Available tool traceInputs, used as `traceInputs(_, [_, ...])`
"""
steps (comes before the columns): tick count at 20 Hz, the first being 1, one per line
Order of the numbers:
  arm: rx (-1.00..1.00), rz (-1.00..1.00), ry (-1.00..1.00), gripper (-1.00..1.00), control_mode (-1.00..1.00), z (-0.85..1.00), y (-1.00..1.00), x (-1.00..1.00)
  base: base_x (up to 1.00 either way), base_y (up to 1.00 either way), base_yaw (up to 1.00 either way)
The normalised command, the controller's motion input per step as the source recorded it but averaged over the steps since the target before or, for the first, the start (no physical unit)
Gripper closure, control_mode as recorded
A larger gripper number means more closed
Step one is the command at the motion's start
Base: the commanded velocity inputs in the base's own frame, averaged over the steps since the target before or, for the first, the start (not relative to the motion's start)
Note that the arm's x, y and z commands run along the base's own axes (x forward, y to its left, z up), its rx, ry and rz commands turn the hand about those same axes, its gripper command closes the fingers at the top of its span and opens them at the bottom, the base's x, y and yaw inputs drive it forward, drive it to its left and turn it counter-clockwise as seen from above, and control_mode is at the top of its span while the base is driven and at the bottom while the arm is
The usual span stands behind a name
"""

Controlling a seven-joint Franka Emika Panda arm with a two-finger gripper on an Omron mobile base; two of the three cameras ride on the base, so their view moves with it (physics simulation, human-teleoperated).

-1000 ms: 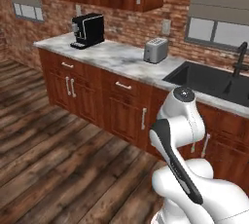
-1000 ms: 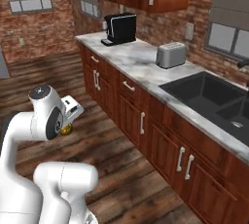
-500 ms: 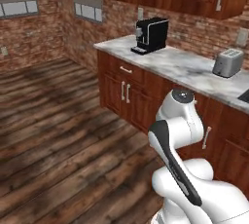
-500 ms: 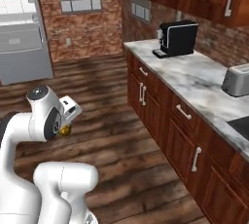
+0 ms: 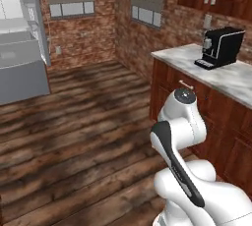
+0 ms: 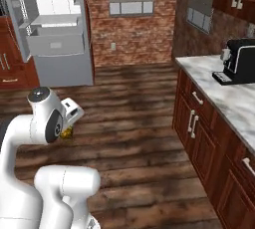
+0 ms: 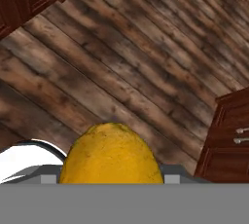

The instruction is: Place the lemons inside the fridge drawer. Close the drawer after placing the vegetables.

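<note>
The white arm is folded compactly above its base, its upper link rising to a dark-capped joint and the forearm bending back down. The gripper [image 6: 66,132] hangs low at the arm's side, pointing down toward the floor. Its jaws are closed on a lemon [image 7: 111,154], whose yellow skin bulges up between them in the hand view.

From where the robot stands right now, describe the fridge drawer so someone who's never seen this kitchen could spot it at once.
Look to the open fridge against the far brick wall. Below its white shelves, the fridge drawer is the wide light-grey bin pulled out, with a small rectangular mark on its flat front. The taller grey panel beneath it is plain.
</note>
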Motion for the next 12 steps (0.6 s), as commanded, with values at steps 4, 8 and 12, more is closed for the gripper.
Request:
traceInputs(4, [0.0,0.0,0.0,1.0,1.0,0.0,0.0,0.0,1.0,0.4,0.32])
traceInputs(8, [0.0,0.0,0.0,1.0,1.0,0.0,0.0,0.0,1.0,0.42,0.3])
traceInputs(12, [0.0,0.0,0.0,1.0,1.0,0.0,0.0,0.0,1.0,0.45,0.27])
